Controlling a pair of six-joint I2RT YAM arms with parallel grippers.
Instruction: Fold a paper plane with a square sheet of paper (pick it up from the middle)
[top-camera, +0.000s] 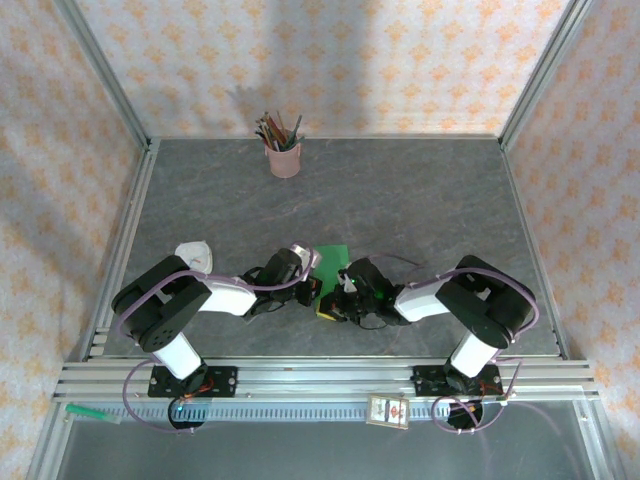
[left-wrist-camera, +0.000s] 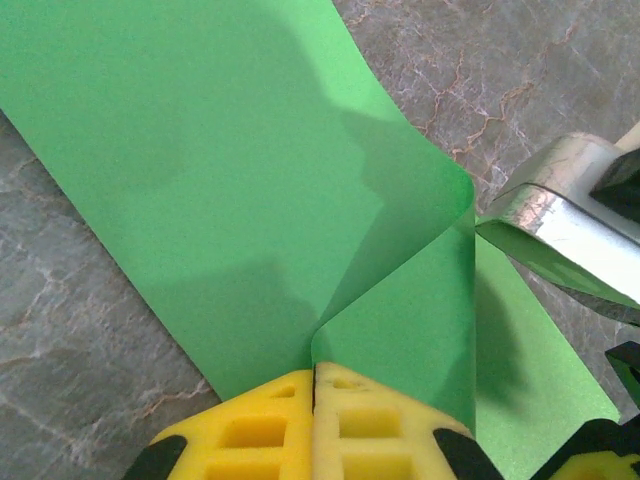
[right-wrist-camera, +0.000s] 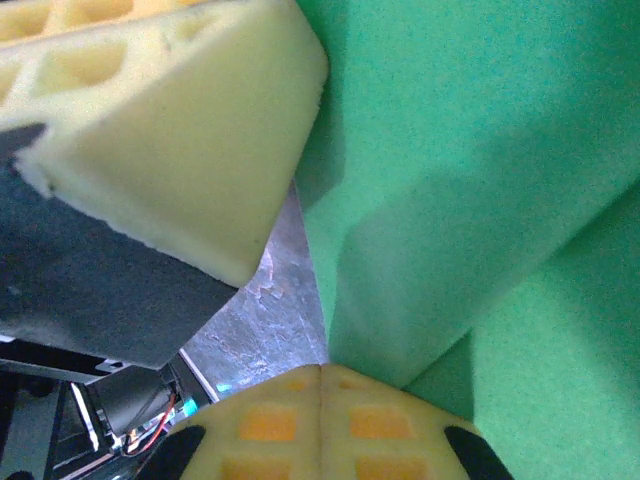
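Paper (left-wrist-camera: 200, 180), bright green, curls over uncreased, left hand (left-wrist-camera: 314, 388) and right hand (right-wrist-camera: 320, 388) both pinching it.

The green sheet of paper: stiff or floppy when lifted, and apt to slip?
Probably floppy: the green sheet curls over in a soft loop where the left pincer pinches it. Likely light, holding that curl unsupported. Pinched shut, it seems unlikely to slip.

- Pale wallpaper (top-camera: 450, 60) with an orange floral print covers the three walls I see.
- The table (top-camera: 420, 190) is grey, veined like stone.
- Aluminium posts (top-camera: 101, 70) rise at its far corners; a rail (top-camera: 330, 376) runs along its near edge.
- A soft shadow (top-camera: 335, 60) falls on the back wall.
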